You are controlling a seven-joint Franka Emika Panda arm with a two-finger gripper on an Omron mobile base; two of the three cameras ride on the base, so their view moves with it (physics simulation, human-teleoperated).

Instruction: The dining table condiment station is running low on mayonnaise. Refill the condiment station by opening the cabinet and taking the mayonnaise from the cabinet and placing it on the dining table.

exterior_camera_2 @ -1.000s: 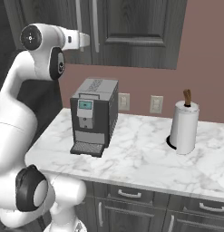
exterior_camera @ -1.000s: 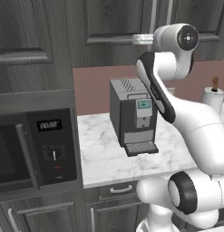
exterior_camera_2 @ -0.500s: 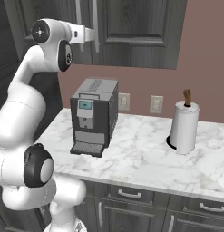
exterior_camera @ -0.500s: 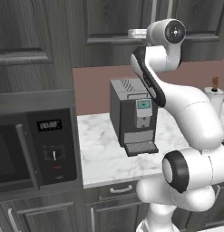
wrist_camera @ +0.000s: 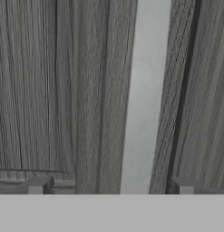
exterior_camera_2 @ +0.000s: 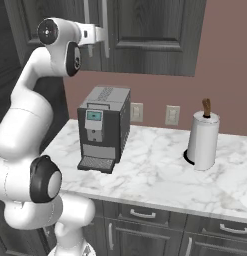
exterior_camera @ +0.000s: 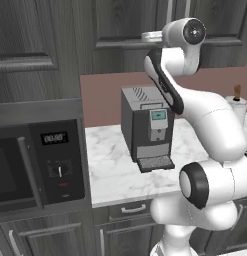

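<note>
Dark grey wood-grain cabinetry runs above a white marble counter (exterior_camera_2: pixel 160 165) with grey veins, against a dusty rose wall. My pincer (wrist_camera: pixel 109 186) is raised up to the cabinet (wrist_camera: pixel 63 90), whose door is shut, and its two dark fingertips (wrist_camera: pixel 38 185) stand wide apart, holding nothing. Straight ahead of the pincer, running up between the fingertips, is the cabinet's long silver bar handle (wrist_camera: pixel 145 90); it sits a little nearer the one fingertip than the other, and I cannot tell whether either one touches it. Below the pincer, on the counter, stands a grey coffee machine (exterior_camera_2: pixel 102 127), and well off to one side of it a white paper towel roll (exterior_camera_2: pixel 202 140) on a holder. Low and to the other side sits a black microwave (exterior_camera: pixel 40 155). The mayonnaise is presumably behind the closed door. I judge this to be the first step, opening the cabinet, with the reach to the handle nearly done. Next I would need to centre on the bar, push forward so the fingertips pass either side of it, close firmly, then pull along the door's arc.
</note>
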